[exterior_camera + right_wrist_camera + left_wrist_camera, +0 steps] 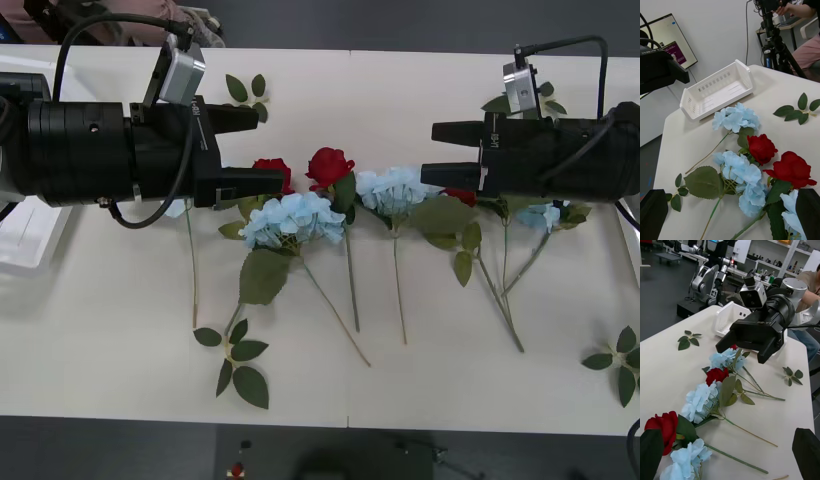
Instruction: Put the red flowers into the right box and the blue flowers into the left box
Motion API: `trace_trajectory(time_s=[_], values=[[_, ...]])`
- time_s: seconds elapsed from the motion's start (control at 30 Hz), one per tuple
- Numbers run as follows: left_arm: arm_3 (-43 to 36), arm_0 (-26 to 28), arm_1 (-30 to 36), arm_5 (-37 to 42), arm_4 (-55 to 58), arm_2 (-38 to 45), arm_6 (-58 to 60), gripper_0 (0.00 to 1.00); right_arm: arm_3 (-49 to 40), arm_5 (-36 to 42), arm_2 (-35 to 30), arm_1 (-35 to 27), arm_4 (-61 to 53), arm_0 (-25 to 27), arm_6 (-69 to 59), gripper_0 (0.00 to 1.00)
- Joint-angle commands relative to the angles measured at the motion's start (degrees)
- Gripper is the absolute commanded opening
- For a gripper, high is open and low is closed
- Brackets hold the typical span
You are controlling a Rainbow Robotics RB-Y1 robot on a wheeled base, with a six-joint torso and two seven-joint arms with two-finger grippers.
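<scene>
On the table (120,380), both released pincers flank the flowers; wrist cameras reveal boxes.

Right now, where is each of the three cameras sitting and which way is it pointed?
Front view: above the arms, looking forward and down at the table; left gripper and right gripper hover open over the flower row.
Right wrist view: faces across the red flowers and blue flowers toward the left box; own fingers at the corners.
Left wrist view: faces the right box; the right gripper shows ahead.
Both wrist views share the flowers.
</scene>
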Motion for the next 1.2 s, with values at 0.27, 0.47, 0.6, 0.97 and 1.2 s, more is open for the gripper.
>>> trace_trajectory(time_s=[0.27, 0.47, 0.6, 0.97, 1.2], values=[[-2.1, -0.2, 0.5, -0.7, 7.2, 0.6, -1.9, 1.00, -10.6, 6.2, -4.1, -8.7, 10.0, 3.5, -35.0, 1.00], [2.4, -1.9, 14.0, 6.1, 26.6, 1.1, 10.2, 1.00, -15.4, 16.9, -12.4, -15.9, 17.0, 3.5, -83.3, 1.00], [9.7, 2.5, 15.7, 13.2, 21.2, 0.5, 20.1, 1.00, -15.4, 23.0, -16.3, -16.5, 27.6, 3.9, -97.9, 1.00], [22.3, -5.1, 11.3, 14.7, -10.3, -12.6, 38.2, 1.00, -7.8, 9.5, -5.8, -15.9, 54.7, 4.4, -100.5, 1.00], [31.0, -16.8, 3.3, 14.6, -22.4, -21.6, 45.1, 1.00, 3.4, 1.1, 0.3, -14.7, 55.8, 0.8, -100.1, 1.00]])
